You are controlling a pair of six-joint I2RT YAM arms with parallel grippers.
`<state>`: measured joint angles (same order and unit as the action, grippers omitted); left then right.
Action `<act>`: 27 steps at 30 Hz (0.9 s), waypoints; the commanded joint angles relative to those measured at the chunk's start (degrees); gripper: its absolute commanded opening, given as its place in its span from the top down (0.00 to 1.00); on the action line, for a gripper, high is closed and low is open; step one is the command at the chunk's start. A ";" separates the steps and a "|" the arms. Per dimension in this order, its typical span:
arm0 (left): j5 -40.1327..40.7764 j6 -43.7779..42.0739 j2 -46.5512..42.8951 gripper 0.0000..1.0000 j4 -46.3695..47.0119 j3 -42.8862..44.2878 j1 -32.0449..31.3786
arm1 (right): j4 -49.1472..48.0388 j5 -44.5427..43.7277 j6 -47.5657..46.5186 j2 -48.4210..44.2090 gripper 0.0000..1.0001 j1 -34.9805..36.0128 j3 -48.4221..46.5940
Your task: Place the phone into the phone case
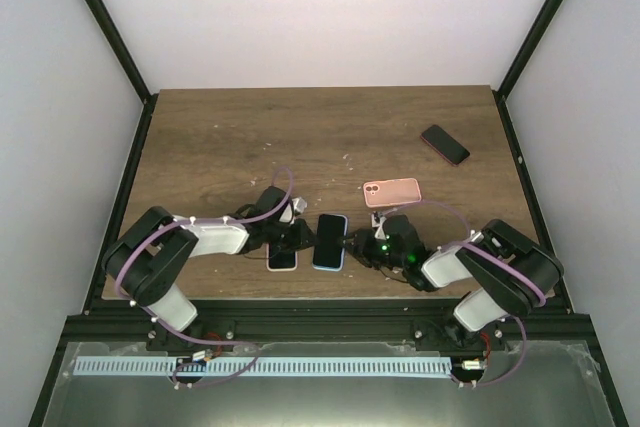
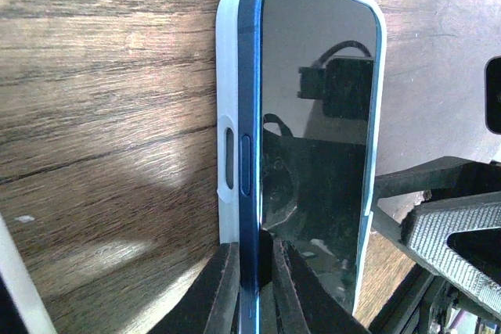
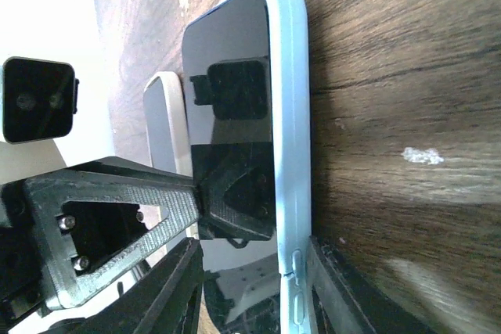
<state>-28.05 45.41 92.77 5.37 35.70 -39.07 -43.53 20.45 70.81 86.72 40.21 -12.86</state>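
On left gripper (image 2: 254,254) the two sides are nearly together, pinched on the long edge of the phone (image 2: 317,115), bottom centre of the left wrist view. On right gripper (image 3: 254,249) the jaws are part-way apart, straddling the opposite edge. It is not yet clamped on the case (image 3: 291,115).

The phone lies screen-up on the table (image 1: 220,137), lower centre of the top view, between both grippers. In the left wrist view its right side sits under the case rim. On its left side the blue edge stands proud of the pale wall, with the buttons beside the cut-out rather than in it.

Judgement: this is the seating step, mostly done. To do it well:
- The right holds the case flat so nothing slides.
- The left squeezes edge and wall together, working toward the upper corner.
- Pressure goes on the frame, not mid-screen.

Risk: the wall folds under the phone. Unused at upper right of the top view: pink case (image 1: 391,191), dark phone (image 1: 445,144).
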 commanded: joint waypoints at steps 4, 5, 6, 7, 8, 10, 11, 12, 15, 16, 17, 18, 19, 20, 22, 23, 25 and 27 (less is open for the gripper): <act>0.58 0.24 0.59 0.84 -2.18 -1.95 -0.52 | -14.85 5.37 2.46 -0.89 0.62 0.86 -0.88; 0.62 0.24 0.46 0.84 -2.20 -2.02 -0.49 | -14.64 5.57 2.35 -0.81 0.62 0.89 -1.14; 0.67 0.26 0.28 0.84 -2.26 -2.02 -0.54 | -14.54 5.83 2.25 -0.66 0.62 0.90 -1.27; 0.71 0.21 0.10 0.83 -2.35 -1.96 -0.49 | -14.93 6.07 2.20 -0.36 0.62 0.85 -1.27; 0.80 0.27 0.00 0.83 -2.44 -1.93 -0.48 | -15.90 6.44 2.23 0.01 0.62 0.84 -1.24; 0.85 0.25 -0.18 0.83 -2.55 -1.99 -0.48 | -18.78 7.11 2.60 0.86 0.61 0.84 -1.01; 0.89 0.29 -0.22 0.83 -2.63 -2.02 -0.46 | -20.35 7.46 2.78 1.36 0.61 0.87 -0.76; 0.83 0.22 -0.29 0.83 -2.64 -2.04 -0.42 | -21.35 7.65 2.96 1.74 0.61 0.84 -0.69; 0.89 0.24 -0.52 0.83 -2.84 -2.16 -0.36 | -22.77 8.38 2.81 2.83 0.60 0.87 -0.98; 0.90 0.22 -0.57 0.83 -2.82 -2.21 -0.31 | -23.55 8.42 2.76 3.20 0.60 0.89 -0.95; 0.90 0.25 -0.63 0.83 -2.80 -2.28 -0.36 | -24.13 8.43 2.92 3.85 0.60 0.89 -0.80; 0.75 0.29 -0.66 0.83 -2.55 -2.42 -0.31 | -24.29 8.32 3.09 4.30 0.60 0.89 -0.76; 0.68 0.46 -0.71 0.83 -2.33 -2.58 -0.33 | -24.71 8.45 3.11 4.86 0.60 0.85 -0.76; 0.62 0.49 -0.62 0.83 -2.30 -2.55 -0.31 | -25.14 8.69 3.03 5.39 0.60 0.88 -0.86; 0.63 0.56 -0.50 0.83 -2.32 -2.66 -0.23 | -27.07 9.19 3.13 6.76 0.60 0.84 -0.92; 0.55 0.51 -0.49 0.83 -2.18 -2.78 -0.25 | -27.83 9.40 3.34 7.32 0.60 0.84 -0.93; 0.45 0.74 -0.56 0.83 -1.87 -2.96 -0.23 | -29.52 9.78 3.44 8.10 0.60 0.83 -0.93; 0.41 0.90 -0.50 0.83 -2.03 -2.86 -0.27 | -32.88 9.85 3.62 8.51 0.60 0.84 -0.46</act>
<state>-26.17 46.26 91.11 5.37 34.26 -38.48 -60.47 24.38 73.58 94.85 39.81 -11.07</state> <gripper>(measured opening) 0.170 0.402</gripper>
